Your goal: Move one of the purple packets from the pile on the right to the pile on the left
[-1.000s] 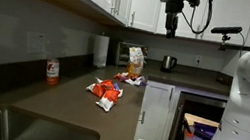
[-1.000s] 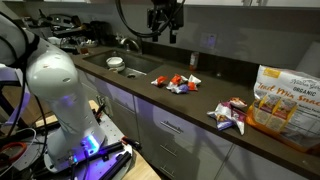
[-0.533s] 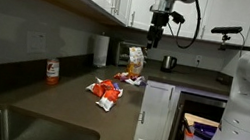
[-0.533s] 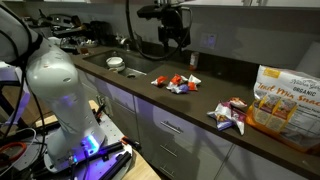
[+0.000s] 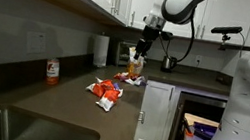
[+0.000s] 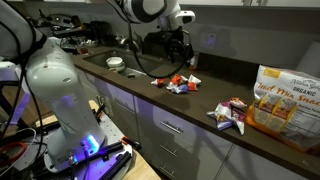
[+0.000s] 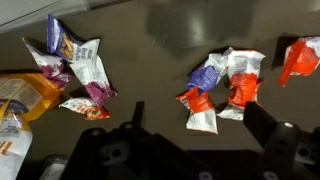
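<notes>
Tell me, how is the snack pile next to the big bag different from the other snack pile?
The bag-side pile shows more purple among its white packets; the other pile is mostly red-orange and white, with one purple packet. The bag-side pile lies right next to the big bag; the other pile sits out on bare counter, nearer the sink. Both are small loose heaps of snack packets on the same dark counter.

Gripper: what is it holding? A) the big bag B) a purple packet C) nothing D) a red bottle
C: in the wrist view the gripper is wide open above the packets, with nothing in it.
</notes>
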